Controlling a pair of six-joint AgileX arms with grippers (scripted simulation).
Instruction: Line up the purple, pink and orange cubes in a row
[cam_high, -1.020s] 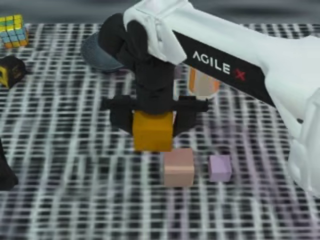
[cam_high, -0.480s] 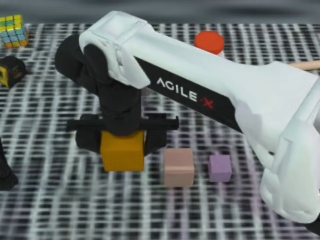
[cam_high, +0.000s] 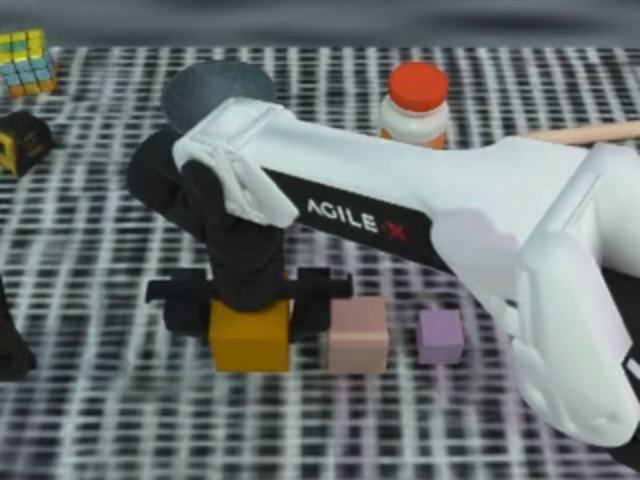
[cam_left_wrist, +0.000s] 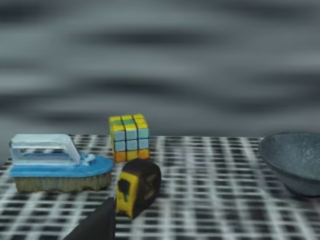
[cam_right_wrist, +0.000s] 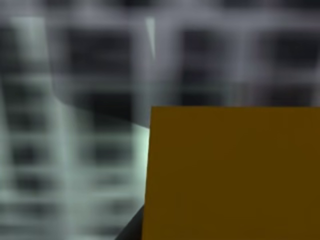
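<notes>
Gripping the orange cube (cam_high: 249, 338) between its black fingers, the right gripper (cam_high: 250, 305) holds it low over the checked table (cam_high: 100, 420), just left of the pink cube (cam_high: 357, 335). Purple cube (cam_high: 440, 336) sits right of pink, apart. Left gripper (cam_high: 10, 345) parked at the left edge; fingers' state cannot be told.
</notes>
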